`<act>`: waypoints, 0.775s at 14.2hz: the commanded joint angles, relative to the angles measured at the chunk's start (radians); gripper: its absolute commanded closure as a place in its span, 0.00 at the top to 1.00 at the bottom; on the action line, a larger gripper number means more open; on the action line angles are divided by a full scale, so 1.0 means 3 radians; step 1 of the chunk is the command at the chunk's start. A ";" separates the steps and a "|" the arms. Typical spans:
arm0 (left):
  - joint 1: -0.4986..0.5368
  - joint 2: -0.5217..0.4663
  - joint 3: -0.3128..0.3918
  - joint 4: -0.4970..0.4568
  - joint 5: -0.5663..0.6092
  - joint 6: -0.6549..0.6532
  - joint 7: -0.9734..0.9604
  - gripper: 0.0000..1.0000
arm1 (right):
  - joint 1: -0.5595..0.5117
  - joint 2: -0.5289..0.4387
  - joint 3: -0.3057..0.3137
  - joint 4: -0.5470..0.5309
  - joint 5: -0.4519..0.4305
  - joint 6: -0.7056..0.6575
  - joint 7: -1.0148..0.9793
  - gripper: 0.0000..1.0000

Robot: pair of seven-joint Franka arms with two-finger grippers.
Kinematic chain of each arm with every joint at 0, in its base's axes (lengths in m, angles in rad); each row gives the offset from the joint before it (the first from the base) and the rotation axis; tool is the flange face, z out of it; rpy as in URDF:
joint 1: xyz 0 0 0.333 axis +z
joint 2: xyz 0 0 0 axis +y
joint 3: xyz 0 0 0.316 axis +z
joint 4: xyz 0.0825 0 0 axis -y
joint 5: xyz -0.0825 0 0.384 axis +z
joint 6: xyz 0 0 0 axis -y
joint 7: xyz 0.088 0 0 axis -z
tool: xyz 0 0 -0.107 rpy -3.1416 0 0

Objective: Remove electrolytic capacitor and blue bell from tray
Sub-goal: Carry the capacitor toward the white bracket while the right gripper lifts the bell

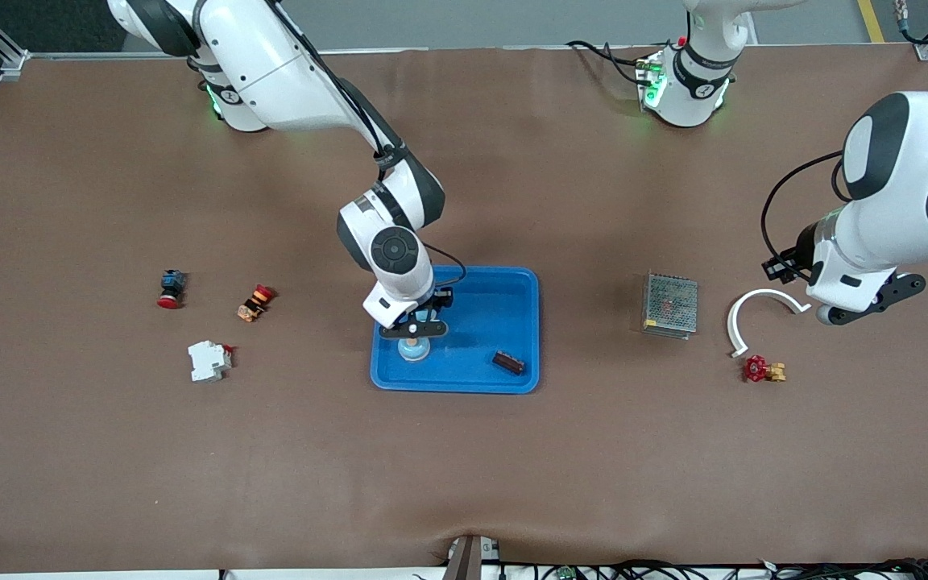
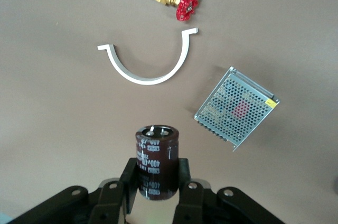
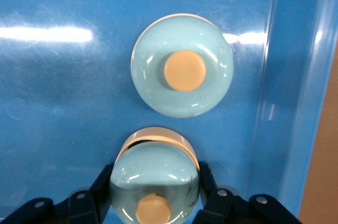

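holding the capacitor (image 2: 157, 160) upright in my left gripper (image 2: 157, 182), i have the two fingers pressed on its dark sides. that gripper (image 1: 828, 314) hangs over the table at the left arm's end, above a white curved strip (image 1: 754, 300). a metal mesh box (image 1: 671, 304) lies beside the strip, toward the tray. a small red valve (image 1: 762, 369) sits near the strip, nearer to the front camera.

my right gripper (image 1: 414, 330) is down in the blue tray (image 1: 512, 282), in the corner toward the right arm's end. its fingers sit tight on both sides of the pale blue bell (image 3: 156, 176). i cannot tell if the bell touches the tray floor. the right wrist view shows one more round blue shape on the shiny floor. i cannot tell if it is a real thing or a mirror picture.

a small brown part (image 1: 508, 362) lies in the tray too, apart from the bell.

toward the right arm's end lie a red button (image 1: 171, 288), an orange switch (image 1: 254, 303) and a white block (image 1: 209, 360).
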 commanded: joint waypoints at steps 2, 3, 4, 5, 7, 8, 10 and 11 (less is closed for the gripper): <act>0.0119 -0.0082 -0.0021 -0.0236 0.0103 0.0118 0.0045 0.00 | 0.0001 -0.0013 -0.0013 0.0055 -0.0008 -0.0025 0.0001 0.35; 0.0135 -0.0072 -0.0026 -0.0272 0.0189 0.0169 0.0045 0.00 | 0.0006 -0.0028 -0.0018 0.0065 -0.0008 -0.0035 0.0001 0.35; 0.0145 -0.0067 -0.0021 -0.0333 0.0241 0.0261 0.0065 0.00 | -0.0004 -0.0064 -0.0013 0.0080 -0.0008 -0.0055 0.0001 0.35; 0.0196 -0.0052 -0.0021 -0.0369 0.0277 0.0373 0.0111 0.00 | 0.0001 -0.0110 -0.0018 0.0091 -0.0034 -0.0141 -0.0004 0.35; 0.0359 0.0086 -0.0021 -0.0369 0.0297 0.0613 0.0315 0.00 | -0.0014 -0.0258 -0.0018 0.0162 -0.0034 -0.0401 -0.0126 0.35; 0.0441 0.0162 -0.0021 -0.0374 0.0297 0.0751 0.0387 0.00 | -0.0035 -0.0365 -0.0028 0.0178 -0.0034 -0.0550 -0.0263 0.35; 0.0539 0.0311 -0.0021 -0.0374 0.0298 0.0997 0.0464 0.00 | -0.0137 -0.0646 -0.0028 0.0178 -0.0014 -0.0867 -0.0473 0.35; 0.0585 0.0382 -0.0021 -0.0374 0.0303 0.1104 0.0464 0.00 | -0.0178 -0.0814 -0.0033 0.0183 -0.0014 -0.1101 -0.0596 0.35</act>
